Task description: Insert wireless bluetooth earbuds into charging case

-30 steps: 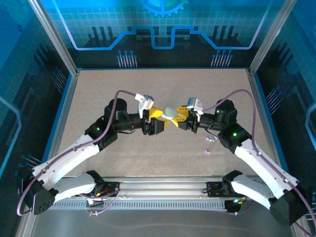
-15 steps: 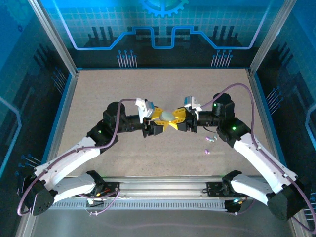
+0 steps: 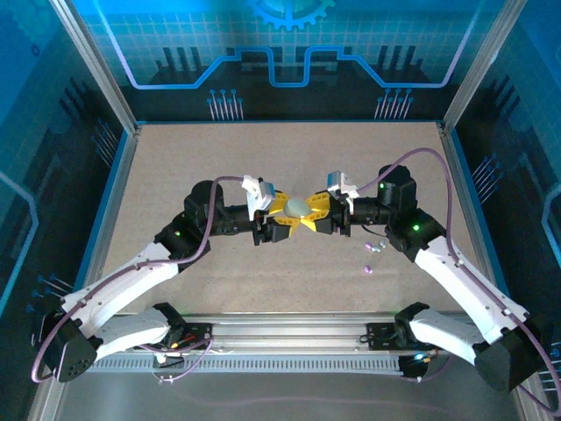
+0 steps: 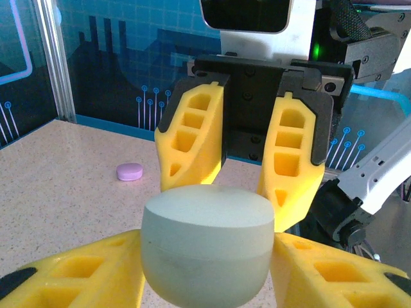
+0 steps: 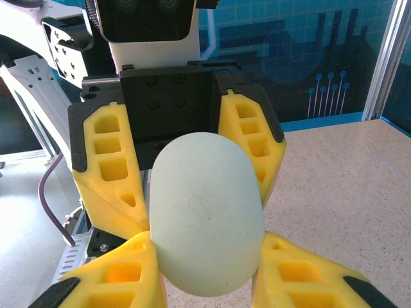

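Pale teal charging case [image 3: 298, 208] is held above the table [image 3: 219, 158] at centre and its lid looks shut. Left gripper [image 3: 285, 216] is still closing on its 9 o'clock end, right gripper [image 3: 314, 214] is clamped on its 3 o'clock end — probably a two-handed hold to pry it open. Earbuds [image 3: 372, 248] lie loose on the table at 4 o'clock of the case (too tiny to count). Pad contact is hidden behind the case. A lilac case [image 4: 130, 171] sits well apart.

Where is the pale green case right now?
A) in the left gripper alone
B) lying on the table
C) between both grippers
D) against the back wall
C: the pale green case hangs off the table, left gripper still closing on one side, right gripper closed on the other.
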